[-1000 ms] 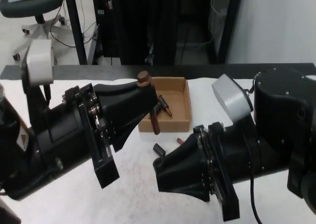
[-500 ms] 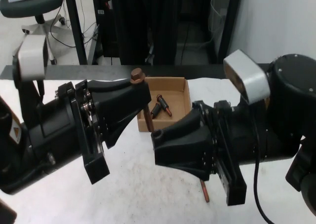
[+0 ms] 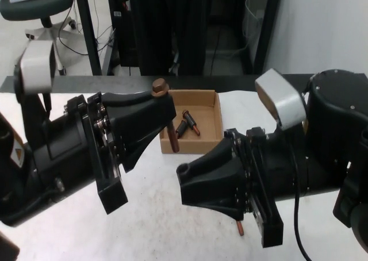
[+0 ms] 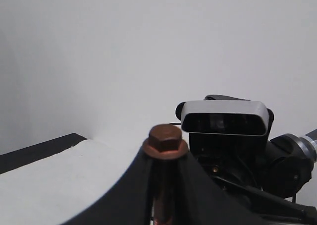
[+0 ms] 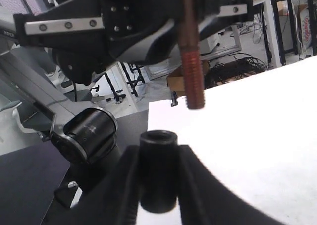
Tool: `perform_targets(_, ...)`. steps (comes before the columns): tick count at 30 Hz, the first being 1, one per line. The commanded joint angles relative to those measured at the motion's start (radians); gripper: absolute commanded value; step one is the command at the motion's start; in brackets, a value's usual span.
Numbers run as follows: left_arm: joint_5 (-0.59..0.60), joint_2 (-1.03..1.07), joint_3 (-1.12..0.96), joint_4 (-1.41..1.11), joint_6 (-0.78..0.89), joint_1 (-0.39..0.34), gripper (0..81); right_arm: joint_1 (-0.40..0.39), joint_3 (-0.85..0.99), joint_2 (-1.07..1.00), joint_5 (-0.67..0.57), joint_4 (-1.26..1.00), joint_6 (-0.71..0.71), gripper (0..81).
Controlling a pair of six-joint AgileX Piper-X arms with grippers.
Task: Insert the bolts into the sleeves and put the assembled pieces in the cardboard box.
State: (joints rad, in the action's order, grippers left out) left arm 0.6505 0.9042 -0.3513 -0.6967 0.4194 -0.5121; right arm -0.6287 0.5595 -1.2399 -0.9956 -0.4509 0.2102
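Copper bolt near sleeve; sticker unreadable

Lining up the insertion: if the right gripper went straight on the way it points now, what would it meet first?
Probably the bolt held by the left gripper. Its threaded end hangs just ahead of the sleeve in the right gripper. Depth is unclear, so it could pass below.

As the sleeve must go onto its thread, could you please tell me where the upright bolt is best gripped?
Grip the bolt on its shank just under the hex head, from the side, as the left claw does: it stands upright, leaving the threaded end free for the sleeve in the right claw.
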Motion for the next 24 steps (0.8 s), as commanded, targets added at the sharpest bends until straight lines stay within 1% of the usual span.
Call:
perform_targets(1,-0.006,-0.002,-0.013,-0.026,0.010,0.003,0.2,-0.001,0.003,0.010,-0.012,0.001,-0.021,0.8)
perform_targets(5,-0.002,-0.002,-0.013,-0.031,0.036,0.003,0.2,-0.001,0.003,0.010,0.005,0.001,-0.030,0.8)
perform_targets(7,0.021,-0.002,-0.013,-0.034,0.037,0.003,0.2,-0.001,0.003,0.010,0.024,0.001,-0.030,0.8)
perform_targets(13,0.028,-0.002,-0.013,-0.034,0.048,0.003,0.2,-0.001,0.003,0.010,0.025,-0.002,-0.030,0.8)
perform_targets(17,0.075,-0.002,-0.013,-0.028,0.061,0.003,0.2,-0.001,0.005,0.010,0.025,-0.018,-0.030,0.8)
perform_targets(24,0.076,-0.002,-0.013,-0.006,0.061,0.003,0.2,-0.001,0.005,0.010,0.025,-0.074,0.000,0.8)
